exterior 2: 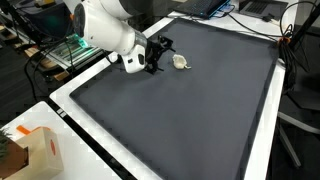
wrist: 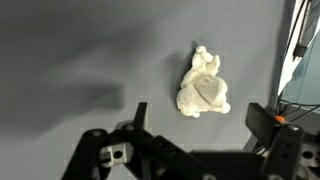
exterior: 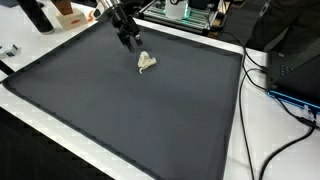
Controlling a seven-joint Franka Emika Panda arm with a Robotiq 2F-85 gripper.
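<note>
A small cream-white lumpy object (wrist: 203,84), like a crumpled bit of cloth or a soft toy, lies on the dark grey mat (wrist: 80,50). It also shows in both exterior views (exterior: 147,63) (exterior 2: 181,62). My gripper (wrist: 200,118) hovers just short of it, jaws wide apart with nothing between them. The left fingertip (wrist: 140,112) and right fingertip (wrist: 262,118) stand on either side, slightly nearer the camera than the object. In both exterior views the gripper (exterior: 128,37) (exterior 2: 156,55) hangs above the mat right beside the object.
The mat (exterior: 120,110) is edged by a white table rim (exterior: 236,130). Cables (exterior: 285,85) and electronics lie off one side. A cardboard box (exterior 2: 38,150) sits at a corner, and lab gear (exterior: 185,12) lines the far edge.
</note>
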